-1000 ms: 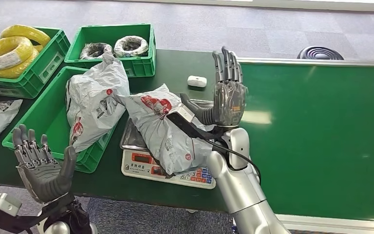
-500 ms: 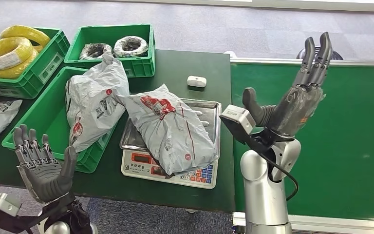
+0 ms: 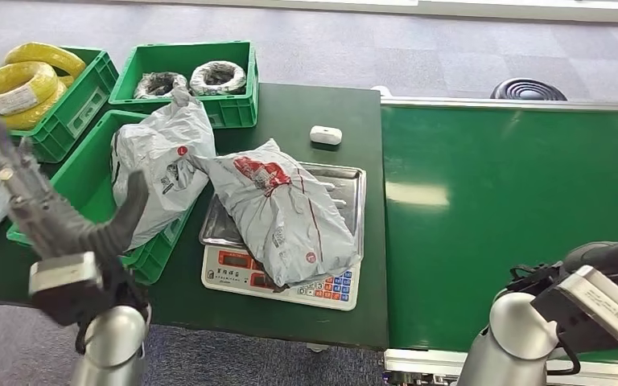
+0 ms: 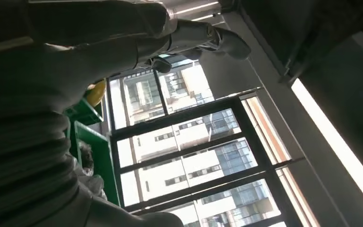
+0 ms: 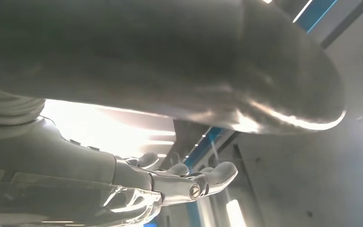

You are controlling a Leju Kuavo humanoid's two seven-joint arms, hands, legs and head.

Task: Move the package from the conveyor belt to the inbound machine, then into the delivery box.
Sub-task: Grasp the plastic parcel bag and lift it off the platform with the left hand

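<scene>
- Centrally, a grey package point(image 3: 283, 213) with red markings is seen lying across the steel tray of the weighing scale point(image 3: 278, 281); one end overhangs the scale's keypad, the other reaches toward the green crate.
- The scale is set on a dark green table point(image 3: 290, 112), just beside the edge of the green conveyor belt point(image 3: 515, 193).
- The left hand point(image 3: 56, 213) is raised at the table's near left corner, fingers spread and thumb apart; nothing is held. It is well apart from the package.
- In the left wrist view the left hand's fingers point(image 4: 203, 38) are seen extended against windows, with nothing between them.
- The right hand point(image 3: 611, 261) is seen low at the near right edge of the belt, mostly hidden behind its wrist camera block. In the right wrist view its fingers point(image 5: 184, 182) are stretched out with the thumb apart and nothing grasped.
- A second grey bag point(image 3: 161, 165) is noted in the near green crate point(image 3: 88, 193), leaning over the rim and touching the package on the scale.
- A far crate point(image 3: 185, 76) is seen holding two wire coils; another crate at far left holds yellow cable coils point(image 3: 20, 84).
- A small white object point(image 3: 325, 134) lies on the table beyond the scale.
</scene>
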